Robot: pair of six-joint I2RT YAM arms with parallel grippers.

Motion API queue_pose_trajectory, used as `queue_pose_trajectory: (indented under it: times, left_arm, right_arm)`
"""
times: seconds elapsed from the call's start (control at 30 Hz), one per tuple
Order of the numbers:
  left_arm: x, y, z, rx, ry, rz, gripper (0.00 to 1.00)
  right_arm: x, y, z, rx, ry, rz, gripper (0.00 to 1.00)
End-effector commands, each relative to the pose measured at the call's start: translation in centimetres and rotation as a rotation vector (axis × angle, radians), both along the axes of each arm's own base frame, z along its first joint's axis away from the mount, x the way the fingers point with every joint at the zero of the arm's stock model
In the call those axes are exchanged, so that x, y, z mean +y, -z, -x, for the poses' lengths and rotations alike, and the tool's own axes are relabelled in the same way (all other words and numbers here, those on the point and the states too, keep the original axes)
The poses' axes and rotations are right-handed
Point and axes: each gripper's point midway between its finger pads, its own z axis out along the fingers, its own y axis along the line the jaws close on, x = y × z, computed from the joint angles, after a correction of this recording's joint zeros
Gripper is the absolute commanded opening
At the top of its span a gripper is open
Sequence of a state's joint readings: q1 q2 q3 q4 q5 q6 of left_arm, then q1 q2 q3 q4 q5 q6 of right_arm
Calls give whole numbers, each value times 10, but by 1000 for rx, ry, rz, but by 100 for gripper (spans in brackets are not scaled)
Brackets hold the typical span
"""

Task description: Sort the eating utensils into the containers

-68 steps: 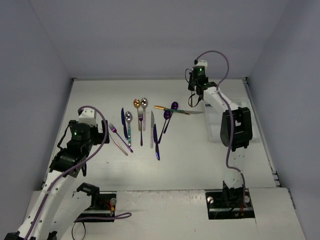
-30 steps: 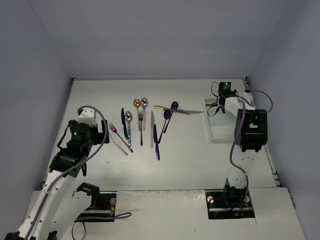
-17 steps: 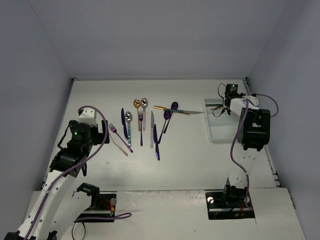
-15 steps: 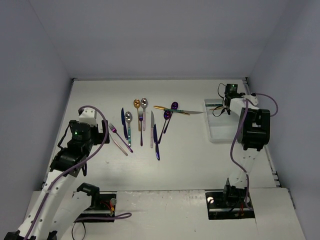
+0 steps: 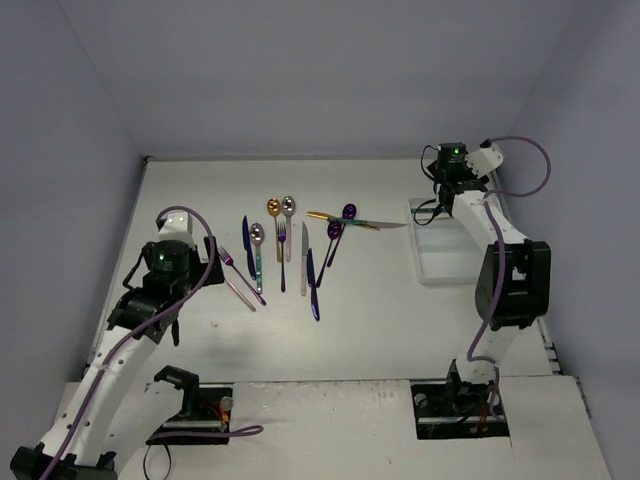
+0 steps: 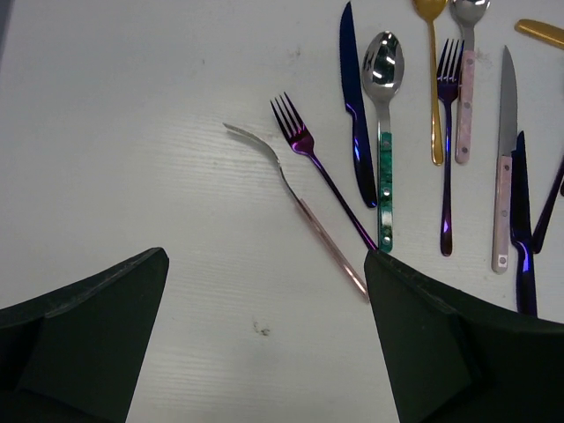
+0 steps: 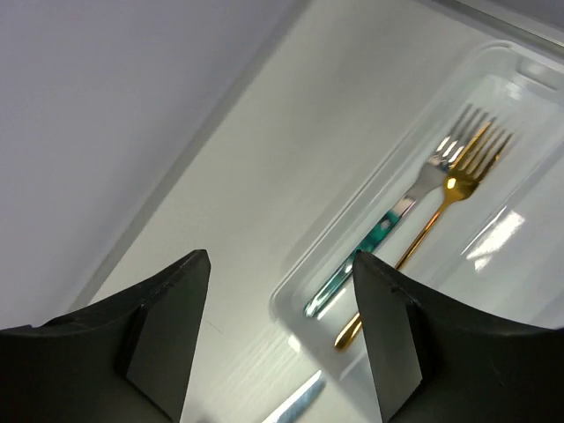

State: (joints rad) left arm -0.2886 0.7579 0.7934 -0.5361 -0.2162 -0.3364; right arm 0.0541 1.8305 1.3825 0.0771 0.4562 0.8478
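Black fingers (image 7: 167, 335) of right gripper (image 7: 278, 264) spread, empty, above white plastic tray (image 7: 295, 291) by table's (image 5: 380, 300) far-right corner. Gold fork (image 7: 441, 216) and teal-handled silver fork (image 7: 401, 220) lie side by side inside. Left gripper (image 6: 264, 264) spread, empty; purple fork (image 6: 308, 150) just beyond it, left of centre.

Bright, even, sharp; faint shadows
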Motion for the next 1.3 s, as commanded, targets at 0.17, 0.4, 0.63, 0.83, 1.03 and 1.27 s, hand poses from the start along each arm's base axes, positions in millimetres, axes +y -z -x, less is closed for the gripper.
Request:
queue_pose_trajectory:
  times: [0.17, 0.4, 0.63, 0.83, 1.03, 1.27]
  left_arm:
    - [-15, 29, -24, 130, -260, 242, 92]
    - [-18, 73, -46, 244, -395, 242, 78]
    - [-28, 103, -61, 298, -436, 282, 68]
    - [-34, 128, -73, 338, -461, 284, 60]
    - [-30, 146, -77, 378, -509, 270, 46]
    - [-26, 156, -73, 397, -535, 259, 11]
  right_arm:
    - [90, -83, 55, -88, -437, 149, 66]
    - [117, -76, 96, -92, -537, 135, 66]
    - [128, -57, 130, -70, -611, 125, 66]
    - [136, -44, 148, -49, -674, 145, 67]
    - [154, -37, 161, -39, -793, 153, 67]
    - [170, -36, 174, -52, -866, 131, 67]
